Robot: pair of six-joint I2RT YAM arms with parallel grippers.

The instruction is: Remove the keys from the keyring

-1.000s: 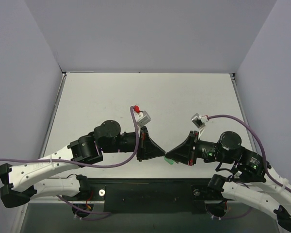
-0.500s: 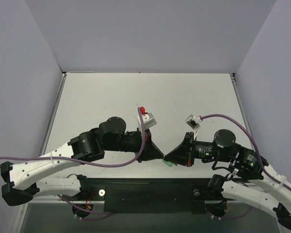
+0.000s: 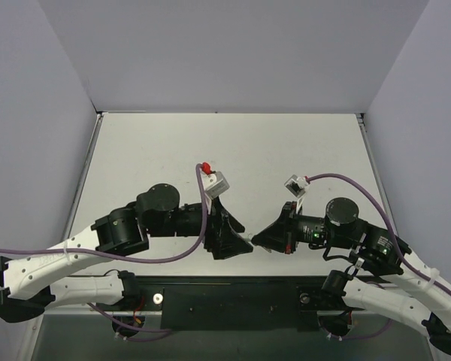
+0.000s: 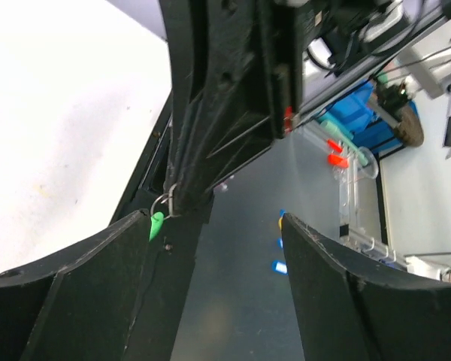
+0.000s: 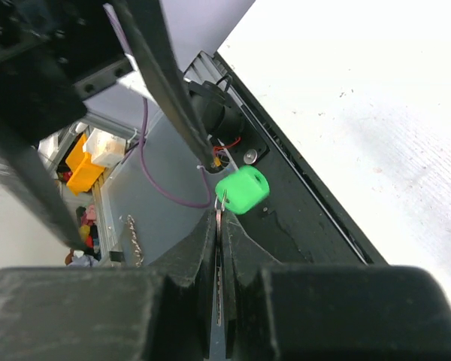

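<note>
The right gripper [image 5: 218, 216] has its fingers pressed together on a thin silver-grey sliver, the key [image 5: 219, 301], seen edge on between the pads. Just past the tips, the keyring [image 5: 242, 188] hangs free by its small wire ring, its bright green tag tilted to the right in the right wrist view. The left gripper [image 4: 216, 218] faces it from the left with its fingers spread wide and nothing between them. One slim left finger [image 5: 182, 113] reaches down to a point just beside the green tag; whether it touches the tag or the ring cannot be told. From above, both grippers meet tip to tip well above the near edge of the white table [image 3: 233, 150], a little right of centre, just beyond the black base plate [image 3: 233, 297]. Both arms come in from the near corners, elbows bent outward.
</note>
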